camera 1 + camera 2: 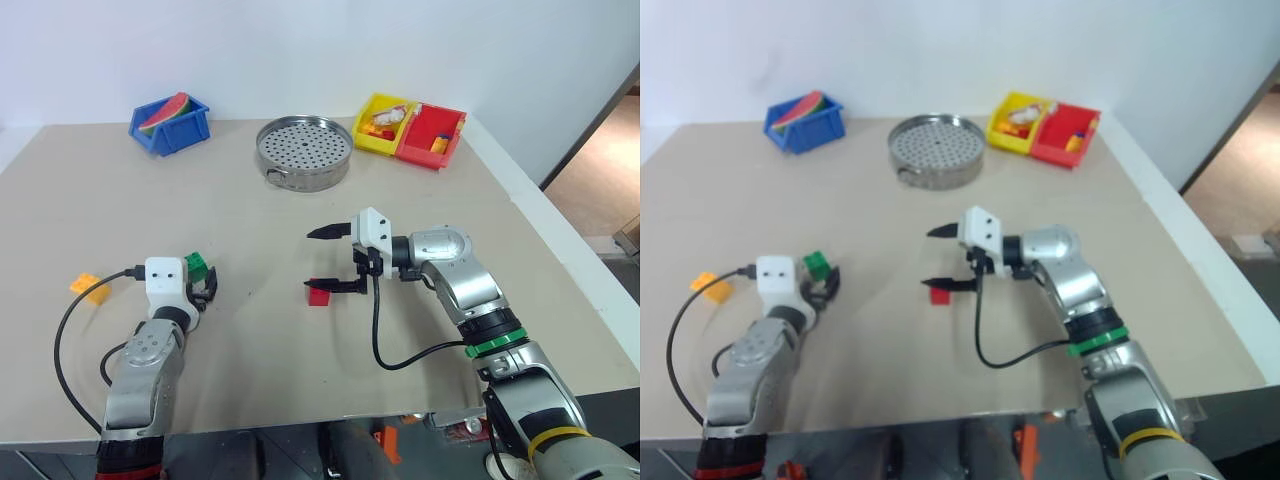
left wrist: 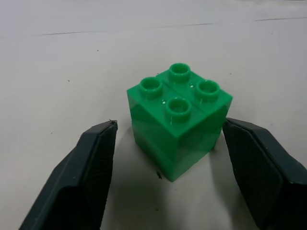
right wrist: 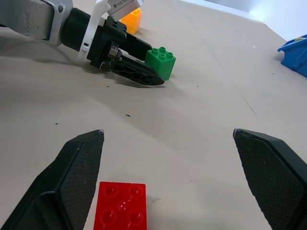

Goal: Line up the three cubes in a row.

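The green cube (image 2: 178, 122) stands studs up on the beige table, at the left. My left gripper (image 1: 199, 276) straddles it, open: one finger (image 2: 91, 172) stands clear of it and the other finger (image 2: 259, 167) is close against its side. The orange-yellow cube (image 1: 90, 287) lies further left. The red cube (image 1: 319, 296) sits mid-table. My right gripper (image 1: 311, 260) points left and hovers over it, wide open, the lower fingertip just above the cube. In the right wrist view the red cube (image 3: 120, 205) lies between the fingers and below them.
At the back stand a blue bin (image 1: 170, 125) holding a toy watermelon slice, a perforated metal steamer tray (image 1: 304, 150), a yellow bin (image 1: 385, 125) and a red bin (image 1: 430, 135). The table's right edge (image 1: 560, 250) runs beside my right arm.
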### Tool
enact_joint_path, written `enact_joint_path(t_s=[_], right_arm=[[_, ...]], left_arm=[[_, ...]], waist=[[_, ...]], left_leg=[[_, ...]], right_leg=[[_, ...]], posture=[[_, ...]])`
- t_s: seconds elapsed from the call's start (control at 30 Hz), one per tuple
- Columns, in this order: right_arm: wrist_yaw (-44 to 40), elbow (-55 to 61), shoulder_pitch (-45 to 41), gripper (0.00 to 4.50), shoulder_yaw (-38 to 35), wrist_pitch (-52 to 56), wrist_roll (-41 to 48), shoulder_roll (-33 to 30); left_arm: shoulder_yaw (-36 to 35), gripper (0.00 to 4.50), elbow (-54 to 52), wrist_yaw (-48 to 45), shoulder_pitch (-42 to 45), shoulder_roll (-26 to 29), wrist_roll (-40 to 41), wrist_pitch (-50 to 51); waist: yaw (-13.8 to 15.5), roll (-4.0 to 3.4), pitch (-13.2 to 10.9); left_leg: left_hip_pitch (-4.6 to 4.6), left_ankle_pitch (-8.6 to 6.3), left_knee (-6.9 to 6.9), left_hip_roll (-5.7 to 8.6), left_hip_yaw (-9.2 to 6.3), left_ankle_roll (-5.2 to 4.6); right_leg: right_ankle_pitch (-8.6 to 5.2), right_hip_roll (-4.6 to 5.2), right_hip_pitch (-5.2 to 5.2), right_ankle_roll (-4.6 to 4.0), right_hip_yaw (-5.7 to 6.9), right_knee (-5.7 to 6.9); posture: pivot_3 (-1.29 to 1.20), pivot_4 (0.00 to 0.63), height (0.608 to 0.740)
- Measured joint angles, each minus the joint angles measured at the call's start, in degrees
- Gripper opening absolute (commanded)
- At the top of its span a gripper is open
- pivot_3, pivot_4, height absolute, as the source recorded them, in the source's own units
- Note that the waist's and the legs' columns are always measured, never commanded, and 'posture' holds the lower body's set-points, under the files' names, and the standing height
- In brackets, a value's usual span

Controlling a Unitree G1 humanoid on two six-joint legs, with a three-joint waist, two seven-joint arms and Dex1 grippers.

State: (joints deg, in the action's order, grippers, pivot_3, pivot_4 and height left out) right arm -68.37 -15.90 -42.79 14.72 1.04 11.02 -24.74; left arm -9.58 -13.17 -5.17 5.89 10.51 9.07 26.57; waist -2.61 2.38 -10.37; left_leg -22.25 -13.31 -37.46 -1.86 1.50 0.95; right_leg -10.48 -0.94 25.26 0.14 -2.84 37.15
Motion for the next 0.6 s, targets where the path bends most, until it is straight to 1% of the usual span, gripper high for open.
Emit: enact_joint_path(t_s=[0.03,0.07,0.1,0.13,0.17,0.6], right_arm=[[0.00,0.00,0.00,4.50,0.00,0.00,0.00,0.00],[0.00,0.00,0.00,4.50,0.00,0.00,-0.01,0.00],[0.00,0.00,0.00,4.50,0.00,0.00,-0.01,0.00],[0.01,0.00,0.00,4.50,0.00,0.00,-0.04,-0.01],[0.02,0.00,0.01,4.50,0.00,0.00,-0.05,-0.02],[0.04,0.09,0.92,4.50,0.00,0.00,-0.09,-0.67]], left_arm=[[0.00,3.49,0.05,-0.16,0.07,0.04,0.02,0.06],[-0.02,2.95,0.10,-0.30,0.11,0.04,0.02,0.07],[-0.03,2.74,0.12,-0.31,0.12,0.04,0.03,0.08],[-0.03,2.32,0.17,-0.30,0.18,0.03,0.03,0.08],[-0.03,2.05,0.21,-0.28,0.22,0.02,0.02,0.08],[0.03,2.05,0.34,-0.39,0.44,0.29,-0.11,0.15]], waist=[[0.00,0.00,0.00],[0.00,0.00,0.00],[0.00,0.00,0.00],[0.00,0.00,0.00],[0.01,0.00,0.00],[0.02,0.00,0.00]], left_leg=[[0.00,0.00,0.00,0.00,0.00,0.00],[0.00,0.00,0.00,0.00,0.00,0.00],[0.00,0.00,0.00,0.00,0.00,0.00],[0.00,0.00,0.00,0.00,0.00,0.00],[0.00,0.00,0.00,0.00,0.00,0.00],[0.00,0.00,0.00,0.01,-0.01,0.00]], right_leg=[[0.00,0.00,0.00,0.00,0.00,0.00],[0.00,0.00,0.00,0.00,0.00,0.00],[0.00,0.00,0.00,0.00,0.00,0.00],[0.00,0.00,0.00,0.00,0.00,0.00],[0.00,0.00,0.00,0.00,0.01,0.00],[0.00,0.00,0.00,0.01,0.00,0.00]], posture=[[0.00,0.150,0.740],[0.00,0.150,0.740],[0.00,0.150,0.740],[0.00,0.150,0.740],[0.00,0.150,0.740],[0.00,0.150,0.740]])
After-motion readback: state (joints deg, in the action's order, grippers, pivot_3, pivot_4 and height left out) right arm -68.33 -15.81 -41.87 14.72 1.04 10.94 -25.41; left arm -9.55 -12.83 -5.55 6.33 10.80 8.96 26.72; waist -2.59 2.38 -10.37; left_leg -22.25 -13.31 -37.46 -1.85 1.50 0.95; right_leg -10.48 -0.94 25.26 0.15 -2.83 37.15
